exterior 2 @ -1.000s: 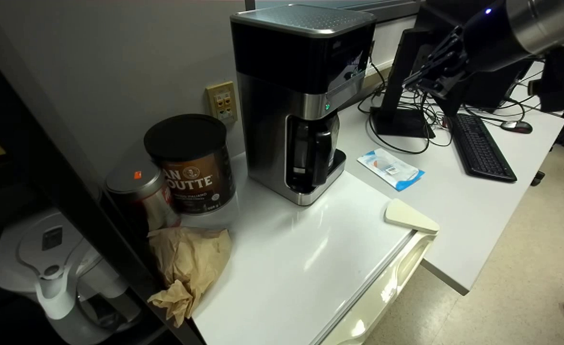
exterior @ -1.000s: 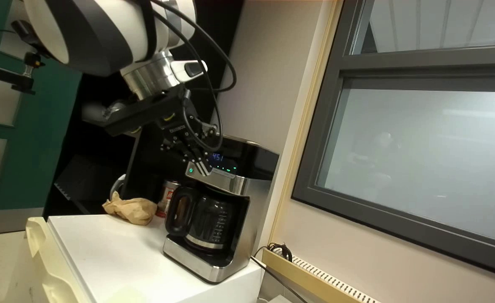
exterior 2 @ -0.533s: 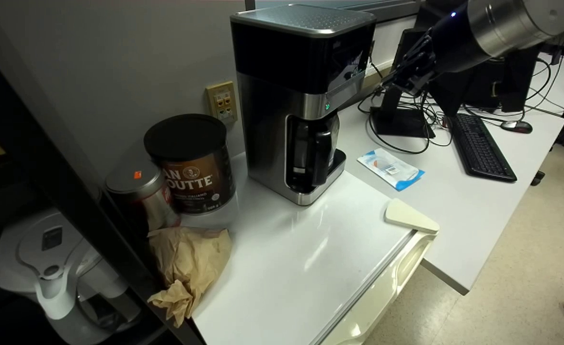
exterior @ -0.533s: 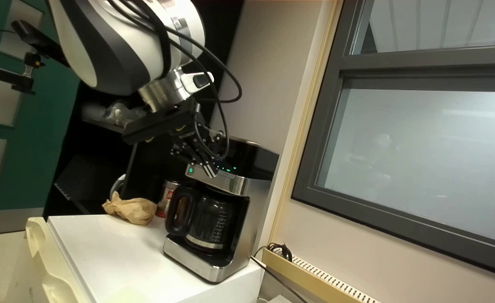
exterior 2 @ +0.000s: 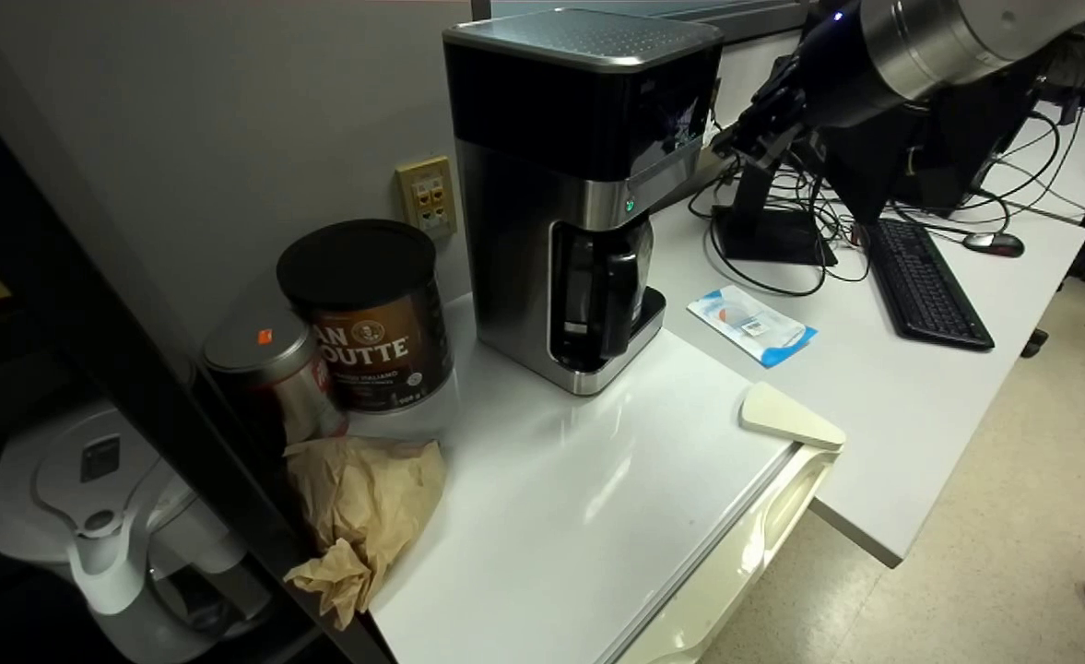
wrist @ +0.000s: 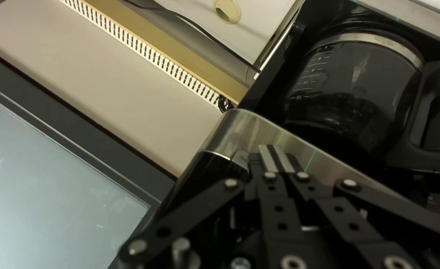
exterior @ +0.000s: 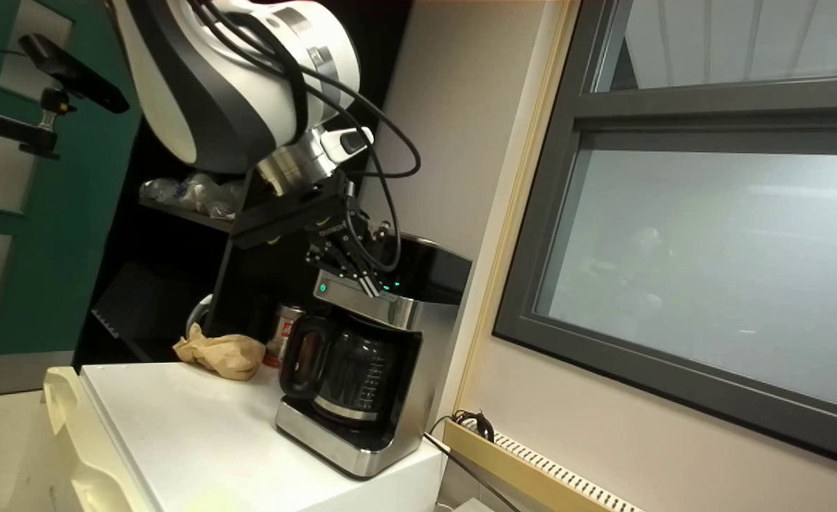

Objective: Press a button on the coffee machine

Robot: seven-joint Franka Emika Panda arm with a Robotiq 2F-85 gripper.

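Observation:
The black and silver coffee machine [exterior: 429, 355] stands on a white cabinet top; it also shows in an exterior view [exterior 2: 524, 258] and in the wrist view [wrist: 238, 127]. Its glass carafe [exterior: 354, 373] is inside. A green light [exterior: 323, 288] glows at one end of the front band, and further green lights [exterior: 397, 284] show on the dark panel. My gripper [exterior: 370, 286] is shut and empty, fingertips in front of the panel, hiding part of it and the display. In the wrist view the fingertips [wrist: 276, 158] overlap the steel band. Whether they touch is unclear.
A brown paper bag [exterior 2: 367, 516], a coffee can [exterior 2: 367, 323] and a smaller tin [exterior 2: 270, 369] stand beside the machine. A desk with a keyboard [exterior 2: 925, 281], cables and a blue-white packet [exterior 2: 752, 323] adjoins. A wall and window [exterior: 702, 270] lie behind the machine.
My shut gripper has moved along the panel, rightward in an exterior view, and closer to the machine. The blue digits and some green lights are now covered by it. The machine has not moved.

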